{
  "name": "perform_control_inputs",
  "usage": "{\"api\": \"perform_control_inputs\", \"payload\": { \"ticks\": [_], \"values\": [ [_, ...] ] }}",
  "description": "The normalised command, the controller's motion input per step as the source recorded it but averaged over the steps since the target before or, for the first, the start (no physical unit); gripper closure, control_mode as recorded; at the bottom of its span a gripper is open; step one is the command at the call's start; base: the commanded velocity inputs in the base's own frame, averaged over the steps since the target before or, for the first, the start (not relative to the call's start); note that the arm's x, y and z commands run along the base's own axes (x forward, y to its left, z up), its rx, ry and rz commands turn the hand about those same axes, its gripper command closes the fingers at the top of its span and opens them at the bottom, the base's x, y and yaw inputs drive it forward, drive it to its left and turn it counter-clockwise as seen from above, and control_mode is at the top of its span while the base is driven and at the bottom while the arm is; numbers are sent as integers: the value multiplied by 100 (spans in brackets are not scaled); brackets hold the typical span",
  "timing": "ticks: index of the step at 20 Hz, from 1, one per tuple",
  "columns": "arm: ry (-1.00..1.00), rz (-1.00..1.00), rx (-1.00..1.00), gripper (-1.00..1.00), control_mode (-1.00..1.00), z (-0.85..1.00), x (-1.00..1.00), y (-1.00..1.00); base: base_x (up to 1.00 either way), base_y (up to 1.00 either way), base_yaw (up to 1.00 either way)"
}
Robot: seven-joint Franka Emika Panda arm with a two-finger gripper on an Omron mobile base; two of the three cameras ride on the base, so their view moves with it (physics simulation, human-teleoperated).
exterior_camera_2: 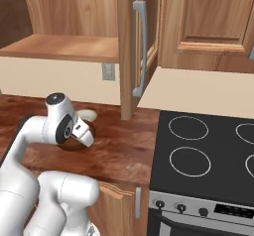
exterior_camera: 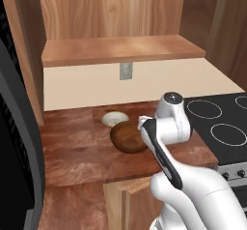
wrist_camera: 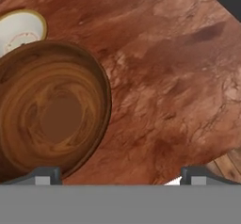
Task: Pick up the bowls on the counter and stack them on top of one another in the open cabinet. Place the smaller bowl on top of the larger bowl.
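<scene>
The larger bowl (wrist_camera: 52, 115), dark brown wood with a glossy grained inside, sits on the reddish-brown counter (wrist_camera: 179, 77). Just behind it is the smaller cream-white bowl (wrist_camera: 19, 28), close to its rim. My gripper (wrist_camera: 120, 177) is open above the brown bowl's right rim, one fingertip (wrist_camera: 44, 176) over the bowl's inside and the other over bare counter. From the left base, the brown bowl (exterior_camera: 126, 137) and the cream bowl (exterior_camera: 115, 119) lie beside my hand. The open cabinet's shelf board (exterior_camera: 120, 50) is above them and holds nothing.
A black stovetop (exterior_camera: 222, 122) with ring burners borders the counter on the right. The cabinet's open door (exterior_camera_2: 130, 46) with its metal handle (exterior_camera_2: 140, 46) stands out above the counter. A wall outlet (exterior_camera: 126, 71) sits below the shelf. A dark appliance (exterior_camera: 14, 142) flanks the left.
</scene>
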Motion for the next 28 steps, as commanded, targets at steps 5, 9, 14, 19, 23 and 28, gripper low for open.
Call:
{"api": "perform_control_inputs", "payload": {
  "ticks": [5,9,14,19,23,28],
  "values": [
    [2,-3,0,-100,-100,-20,16,4,0,0,0],
    [1,-2,0,-100,-100,-19,17,5,0,0,0],
    [0,-2,0,-100,-100,-17,15,2,0,0,0],
    [0,-1,0,-100,-100,-19,11,0,0,0,0],
    [0,-1,0,-100,-100,-18,15,2,0,0,0],
    [0,-1,0,-100,-100,-14,19,5,0,0,0]
  ]
}}
